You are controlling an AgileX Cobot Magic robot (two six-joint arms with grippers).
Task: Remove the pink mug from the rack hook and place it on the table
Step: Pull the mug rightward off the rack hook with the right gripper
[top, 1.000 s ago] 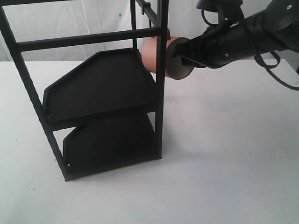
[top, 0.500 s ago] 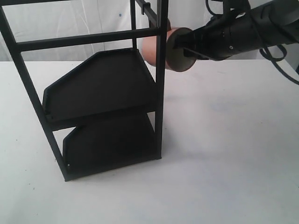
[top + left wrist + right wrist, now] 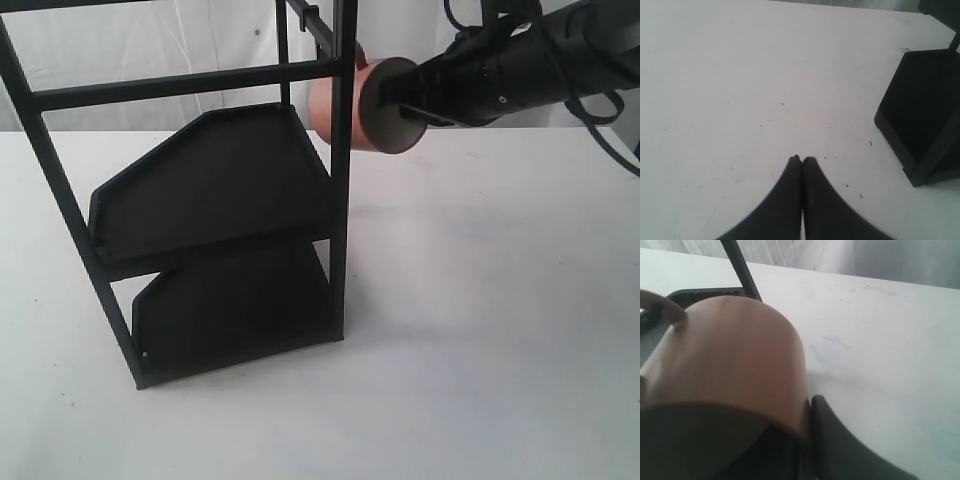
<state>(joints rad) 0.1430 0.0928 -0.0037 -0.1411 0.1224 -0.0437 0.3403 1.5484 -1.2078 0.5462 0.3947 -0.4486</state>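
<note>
The pink mug (image 3: 325,100) hangs on its side in the air by the rack's front post, its dark mouth turned toward the right arm. My right gripper (image 3: 403,108) is shut on its rim, one finger (image 3: 840,440) outside the wall and the other inside. In the right wrist view the mug (image 3: 730,355) fills the near field, its loop handle (image 3: 665,305) beside a dark bar. The rack hook (image 3: 312,16) juts from the top bar; whether the handle still hangs on it is hidden by the post. My left gripper (image 3: 801,159) is shut and empty above the white table (image 3: 740,75).
The tall black rack (image 3: 215,180) with two shelves stands on the left half of the table (image 3: 480,300). Its front post (image 3: 343,200) rises right beside the mug. A corner of the lower shelf (image 3: 925,115) lies close to the left gripper.
The right gripper has lifted the mug upward and then drawn it slightly to the right, away from the rack post. The rack has stayed still.
</note>
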